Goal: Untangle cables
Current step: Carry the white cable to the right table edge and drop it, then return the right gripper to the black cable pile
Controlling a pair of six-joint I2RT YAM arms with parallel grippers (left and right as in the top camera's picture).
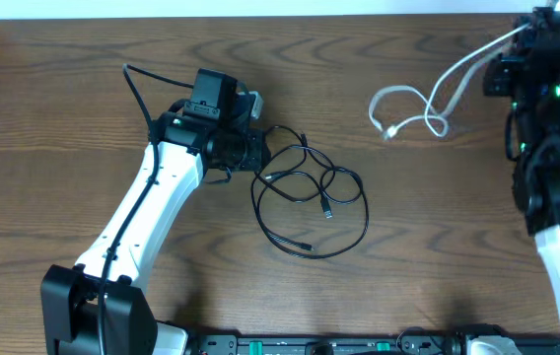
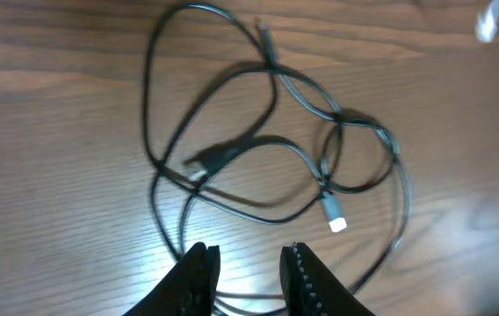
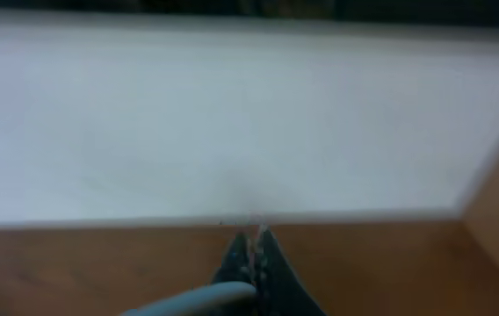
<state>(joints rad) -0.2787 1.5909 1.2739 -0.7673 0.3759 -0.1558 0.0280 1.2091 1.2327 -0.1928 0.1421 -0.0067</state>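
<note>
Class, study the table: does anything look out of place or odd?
Yes. The thin black cable lies in loops crossing over themselves, tangled. The thin white cable lies apart, its middle running up into the shut right gripper.

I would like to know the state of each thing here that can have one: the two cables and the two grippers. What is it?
black cable: lying on the table in loose, crossing loops.
white cable: loosely looped, apart from the black one, its middle lifted to the right gripper.
left gripper: partly open, nothing between its fingers.
right gripper: shut, apparently on the white cable.
</note>
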